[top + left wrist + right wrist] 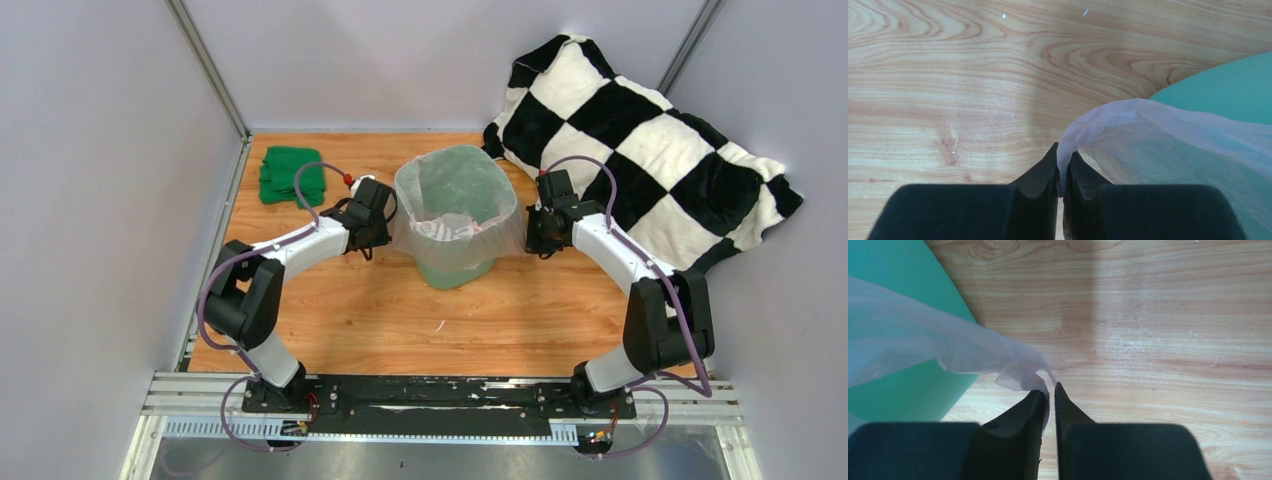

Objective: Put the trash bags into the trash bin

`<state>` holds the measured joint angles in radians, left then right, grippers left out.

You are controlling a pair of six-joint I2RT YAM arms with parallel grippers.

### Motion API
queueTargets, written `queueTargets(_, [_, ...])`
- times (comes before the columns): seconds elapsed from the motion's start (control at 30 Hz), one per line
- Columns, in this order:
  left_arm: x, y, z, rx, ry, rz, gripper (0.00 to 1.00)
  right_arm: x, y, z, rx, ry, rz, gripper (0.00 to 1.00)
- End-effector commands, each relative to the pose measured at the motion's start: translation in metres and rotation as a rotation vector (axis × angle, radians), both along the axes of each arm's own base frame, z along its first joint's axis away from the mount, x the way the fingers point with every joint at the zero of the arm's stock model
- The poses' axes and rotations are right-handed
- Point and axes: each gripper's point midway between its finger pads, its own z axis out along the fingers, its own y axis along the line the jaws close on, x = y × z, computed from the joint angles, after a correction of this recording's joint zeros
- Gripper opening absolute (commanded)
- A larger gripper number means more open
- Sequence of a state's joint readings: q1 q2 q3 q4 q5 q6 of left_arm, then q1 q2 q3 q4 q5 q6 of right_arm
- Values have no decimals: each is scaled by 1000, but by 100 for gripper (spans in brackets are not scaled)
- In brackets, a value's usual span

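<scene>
The left hand [1063, 156] and right hand [1048, 390] pinch tight opposite edges of the trash bag [497, 238], draped over the trash bin [455, 272] on the worktop [400, 320], apparently lining it; next, tug the skirt down evenly.

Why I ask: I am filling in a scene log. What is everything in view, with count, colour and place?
trash bag: one, translucent pale pink, in the bin with its mouth folded out over the rim
trash bin: one, mint green, upright at the table's middle
cloth: one, dark green, folded, far left corner of the table
cushion: one, black-and-white checkered, far right, against the wall
table: one, light wood grain, under everything
left gripper: one, black, left of the bin, shut on the bag's edge
right gripper: one, black, right of the bin, shut on the bag's opposite edge
</scene>
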<state>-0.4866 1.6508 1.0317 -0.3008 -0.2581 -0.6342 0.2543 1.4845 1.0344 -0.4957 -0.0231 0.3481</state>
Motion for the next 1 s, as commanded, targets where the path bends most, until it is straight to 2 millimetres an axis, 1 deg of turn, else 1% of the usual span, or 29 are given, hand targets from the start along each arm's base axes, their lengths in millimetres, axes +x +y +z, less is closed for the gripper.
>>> queueTargets(0.0, [-3,12,5,30,-18,13,19,-9,-22,3,-72,42,-42,24])
queueTargets(0.1, [-2,13,14,24,-38,11,29,-6,-24,22,-76,1,-49,37])
queueTargets(0.2, [-2,9,27,-4,-67,2,36,-5,-25,39,-73,-32,-47,41])
queueTargets(0.33, [-2,5,46,-44,-102,-5,39,-4,-26,60,-68,-73,-54,46])
queueTargets(0.43, [-3,5,57,-60,-120,-7,40,-4,-24,72,-51,-103,-55,51])
queueTargets(0.5, [-5,4,61,-68,-122,-11,41,-5,-22,78,-34,-116,-53,53])
queueTargets(0.6, [-7,4,67,-74,-127,-11,43,-5,-22,91,-24,-144,-59,55])
queueTargets(0.67, [-8,6,70,-75,-135,-10,46,-4,-24,104,-31,-178,-59,55])
queueTargets(0.8, [-11,9,77,-68,-148,-10,52,-3,-27,144,-42,-269,-33,56])
queueTargets(0.9, [-14,14,82,-55,-154,-5,63,-5,-20,171,-41,-306,22,56])
queueTargets(0.97, [-16,17,87,-47,-165,-3,67,-5,-11,190,-47,-338,67,56])
